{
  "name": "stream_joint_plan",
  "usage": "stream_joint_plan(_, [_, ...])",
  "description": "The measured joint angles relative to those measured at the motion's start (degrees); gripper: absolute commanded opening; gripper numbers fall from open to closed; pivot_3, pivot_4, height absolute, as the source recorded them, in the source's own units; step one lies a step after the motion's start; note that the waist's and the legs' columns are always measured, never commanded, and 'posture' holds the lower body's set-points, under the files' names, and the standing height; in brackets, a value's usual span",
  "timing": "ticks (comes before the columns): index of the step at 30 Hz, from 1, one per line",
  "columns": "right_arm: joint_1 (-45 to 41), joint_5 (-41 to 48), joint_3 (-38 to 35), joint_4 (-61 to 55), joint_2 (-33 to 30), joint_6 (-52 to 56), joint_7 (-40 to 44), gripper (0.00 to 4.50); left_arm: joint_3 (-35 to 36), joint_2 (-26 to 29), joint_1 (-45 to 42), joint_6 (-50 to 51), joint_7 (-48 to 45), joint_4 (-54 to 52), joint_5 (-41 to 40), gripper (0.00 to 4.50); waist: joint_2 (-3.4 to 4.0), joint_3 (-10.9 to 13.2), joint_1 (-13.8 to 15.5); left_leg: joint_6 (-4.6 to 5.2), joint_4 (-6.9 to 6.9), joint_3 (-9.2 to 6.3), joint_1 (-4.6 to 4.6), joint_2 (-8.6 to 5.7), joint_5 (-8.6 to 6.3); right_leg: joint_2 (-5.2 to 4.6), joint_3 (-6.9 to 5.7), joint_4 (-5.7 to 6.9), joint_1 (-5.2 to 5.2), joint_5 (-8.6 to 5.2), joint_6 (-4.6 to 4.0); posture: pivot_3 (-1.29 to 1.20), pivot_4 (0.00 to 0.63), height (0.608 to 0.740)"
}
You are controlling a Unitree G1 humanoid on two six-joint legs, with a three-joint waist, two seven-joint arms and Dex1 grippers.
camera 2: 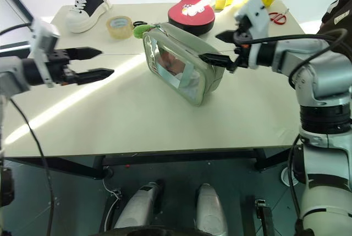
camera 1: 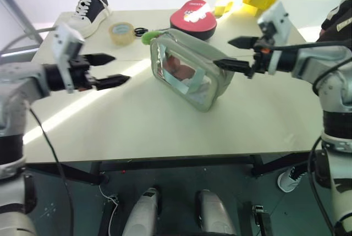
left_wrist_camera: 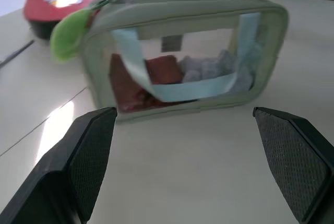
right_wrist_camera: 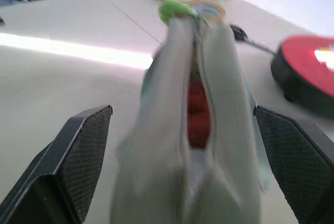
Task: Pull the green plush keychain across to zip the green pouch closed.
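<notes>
The green pouch (camera 1: 186, 69) stands on the counter (camera 1: 137, 126) between the two hands, its long axis running from the far left end toward the right hand (camera 1: 237, 53). The green plush keychain (camera 1: 148, 37) sits at that far end, beside the tape roll (camera 1: 121, 32). Both hands have fingers spread apart and hold nothing. The left hand (camera 1: 109, 69) appears nearer the keychain; the right hand hovers at the pouch's opposite end. The right wrist view looks along the zipper line, showing it gaping open with red contents inside; the left wrist view shows the clear window and strap side instead
</notes>
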Motion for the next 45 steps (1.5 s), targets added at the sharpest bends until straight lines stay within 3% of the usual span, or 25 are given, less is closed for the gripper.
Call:
stream_joint_plan(5, [-0.1, -4.0, 4.7, 0.8, 5.7, 0.0, -4.7, 4.5, -4.5, -4.8, -4.5, 0.3, 2.0, -7.0, -1.1, 4.46, 0.0, 0.0, 0.1, -0.02, 0.06, 0.02, -0.02, -0.06, 0.03, -0.03, 0.05, -0.01, 0.01, 0.16, 0.28, 0.0, 0.15, 0.74])
stream_joint_plan(8, [0.7, -5.5, 6.5, 0.7, 6.4, -0.7, -4.8, 4.5, -5.0, -5.0, -6.4, 0.8, 2.1, -7.7, -1.8, 4.46, 0.0, 0.0, 0.0, -0.02, 0.06, 0.01, 0.01, -0.06, 0.04, 0.01, 0.04, 0.04, 0.01, 0.19, 0.32, 0.0, 0.15, 0.74])
stream_joint_plan(12, [1.8, -7.2, 7.6, 1.2, 6.5, -1.3, -4.6, 3.26, -5.0, -3.5, -6.4, 1.3, 1.7, -7.7, -1.9, 4.5, 0.0, 0.0, -0.3, -0.02, 0.06, 0.01, 0.03, -0.03, 0.05, 0.07, 0.05, 0.1, -0.02, 0.21, 0.29, 0.0, 0.15, 0.74])
stream_joint_plan(18, [1.7, -9.5, 8.2, 3.8, 7.0, -6.5, -2.5, 0.17, -4.2, -1.1, -5.1, 1.2, 1.9, -6.9, -1.8, 4.5, 0.0, 0.0, -0.1, -0.02, 0.1, 0.01, 0.05, -0.02, 0.05, 0.09, 0.05, 0.12, 0.01, 0.21, 0.29, 0.0, 0.15, 0.74])
stream_joint_plan(19, [1.4, -10.2, 8.6, 4.8, 7.4, -8.3, -1.9, 0.07, -3.8, -1.0, -4.6, 1.2, 2.3, -6.5, -1.7, 4.5, 0.0, 0.0, -0.1, -0.02, 0.1, 0.01, 0.04, -0.03, 0.05, 0.09, 0.05, 0.12, 0.01, 0.21, 0.29, 0.0, 0.15, 0.74])
stream_joint_plan(22, [0.7, -12.0, 10.1, 7.4, 7.4, -14.2, 1.9, 0.07, -2.8, 0.4, -2.7, 1.3, 2.5, -5.6, -1.7, 4.5, 0.0, 0.0, -0.6, -0.03, 0.11, 0.01, 0.06, -0.01, 0.06, 0.12, 0.05, 0.14, 0.0, 0.22, 0.29, 0.0, 0.15, 0.74])
stream_joint_plan(26, [-1.3, -13.3, 11.8, 15.8, 7.6, -30.4, 15.0, 0.07, 2.6, 5.6, 1.6, 1.8, 2.1, -1.8, -1.7, 4.5, 0.02, 0.0, -1.9, -0.03, 0.06, 0.03, 0.08, 0.0, 0.06, 0.14, 0.06, 0.19, -0.02, 0.22, 0.29, 0.0, 0.15, 0.74])
stream_joint_plan(30, [-4.8, -15.8, 13.2, 24.4, 9.4, -43.1, 22.8, 0.07, 6.5, 6.6, 7.8, 2.2, 2.3, -1.7, -1.9, 4.5, 0.02, 0.0, -2.5, -0.04, 0.05, 0.01, 0.12, 0.01, 0.06, 0.14, 0.06, 0.27, -0.02, 0.22, 0.29, 0.0, 0.15, 0.74])
stream_joint_plan(35, [-6.2, -18.8, 13.2, 33.9, 11.0, -53.9, 24.9, 0.07, 8.1, 6.2, 12.6, 3.5, 4.3, -5.0, -2.9, 4.5, -0.01, 0.0, -2.4, -0.21, 0.06, -0.11, 0.15, 0.0, 0.16, 0.15, 0.05, 0.44, -0.02, 0.22, 0.28, 0.0, 0.15, 0.74])
stream_joint_plan(40, [-6.0, -19.1, 13.1, 34.4, 11.8, -54.5, 26.3, 0.07, 11.0, 7.0, 14.7, 4.7, 4.9, -7.7, -4.5, 4.5, -0.01, 0.0, -2.5, -0.27, 0.05, -0.1, 0.39, 0.02, 0.19, 0.17, 0.14, 0.81, 0.0, 0.21, 0.26, 0.0, 0.15, 0.74])
stream_joint_plan(41, [-6.0, -19.1, 13.1, 34.1, 11.8, -53.9, 26.8, 0.86, 11.9, 7.2, 14.8, 4.7, 5.2, -7.7, -4.4, 4.5, -0.01, 0.0, -2.5, -0.29, 0.05, -0.11, 0.44, 0.03, 0.2, 0.19, 0.14, 0.85, 0.02, 0.2, 0.25, 0.0, 0.15, 0.74])
stream_joint_plan(45, [-5.9, -18.4, 13.0, 33.0, 11.8, -49.4, 27.7, 2.35, 12.7, 8.7, 15.0, 3.5, 5.4, -5.2, -3.5, 4.5, 0.0, 0.0, -2.5, -0.3, 0.04, -0.1, 0.49, 0.03, 0.21, 0.19, 0.16, 0.85, 0.06, 0.2, 0.25, 0.0, 0.15, 0.74])
